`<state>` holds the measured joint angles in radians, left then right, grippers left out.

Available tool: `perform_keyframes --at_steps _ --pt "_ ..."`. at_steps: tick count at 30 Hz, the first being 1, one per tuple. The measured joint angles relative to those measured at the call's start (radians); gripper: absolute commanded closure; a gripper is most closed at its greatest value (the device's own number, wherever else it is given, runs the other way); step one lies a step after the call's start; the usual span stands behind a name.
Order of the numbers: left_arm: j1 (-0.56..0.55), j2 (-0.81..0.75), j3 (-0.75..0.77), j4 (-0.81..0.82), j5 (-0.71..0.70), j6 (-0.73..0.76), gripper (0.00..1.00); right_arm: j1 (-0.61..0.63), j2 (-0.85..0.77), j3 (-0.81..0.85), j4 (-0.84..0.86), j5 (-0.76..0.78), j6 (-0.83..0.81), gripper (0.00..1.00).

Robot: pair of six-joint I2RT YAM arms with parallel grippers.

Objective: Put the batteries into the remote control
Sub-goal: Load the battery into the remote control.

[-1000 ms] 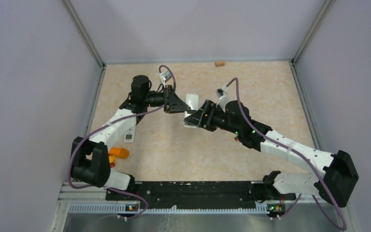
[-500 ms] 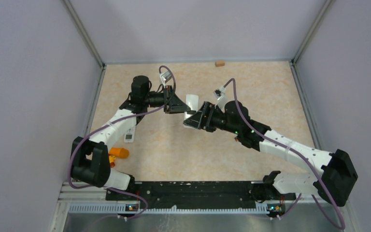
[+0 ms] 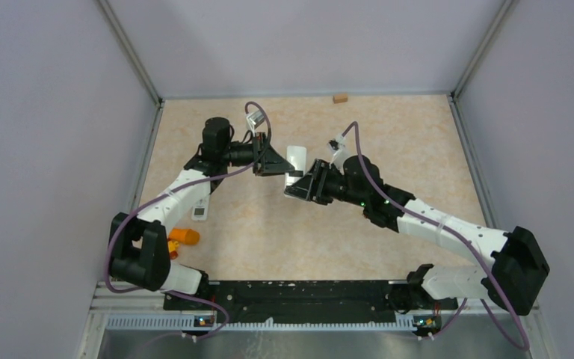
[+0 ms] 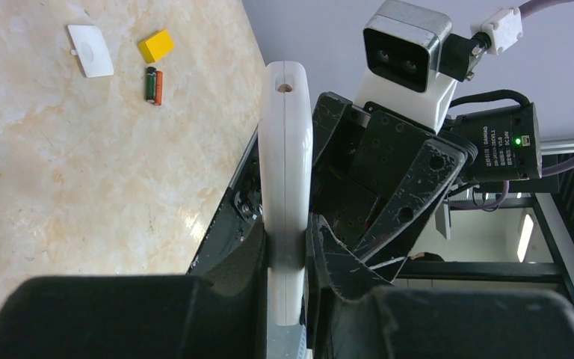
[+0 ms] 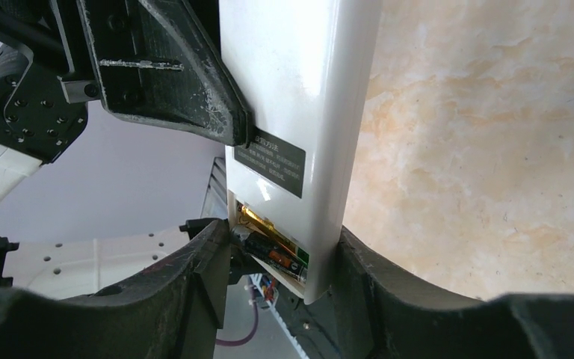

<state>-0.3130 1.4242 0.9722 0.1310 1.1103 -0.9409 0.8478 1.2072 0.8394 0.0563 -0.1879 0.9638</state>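
Note:
The white remote control point(image 3: 296, 157) is held in the air between both arms. My left gripper point(image 3: 284, 163) is shut on its broad faces, seen edge-on in the left wrist view point(image 4: 285, 149). My right gripper point(image 5: 284, 250) is closing across the width of its plain back point(image 5: 299, 90), at the end with the open battery recess. An orange-and-black battery point(image 5: 278, 258) lies in the recess with a gold-toned one beside it. Two more batteries point(image 4: 153, 85) lie on the table.
A white battery cover point(image 4: 90, 50) and a yellow block point(image 4: 155, 45) lie near the loose batteries. A second white remote point(image 3: 201, 209), an orange cylinder point(image 3: 187, 236) and yellow blocks point(image 3: 172, 245) sit beside the left arm. A small tan block point(image 3: 338, 97) lies at the far edge.
My right wrist has shifted slightly left along the remote. The left arm and the remote have stayed in place.

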Motion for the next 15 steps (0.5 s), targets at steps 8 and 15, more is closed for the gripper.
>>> perform_keyframes --at_steps 8,15 --pt "0.005 -0.005 0.000 0.021 0.004 -0.037 1.00 -0.003 -0.008 -0.012 0.039 0.001 -0.011 0.62" --pt "0.007 -0.019 -0.014 0.108 0.026 -0.136 1.00 -0.009 -0.038 -0.069 0.169 -0.035 -0.060 0.65"
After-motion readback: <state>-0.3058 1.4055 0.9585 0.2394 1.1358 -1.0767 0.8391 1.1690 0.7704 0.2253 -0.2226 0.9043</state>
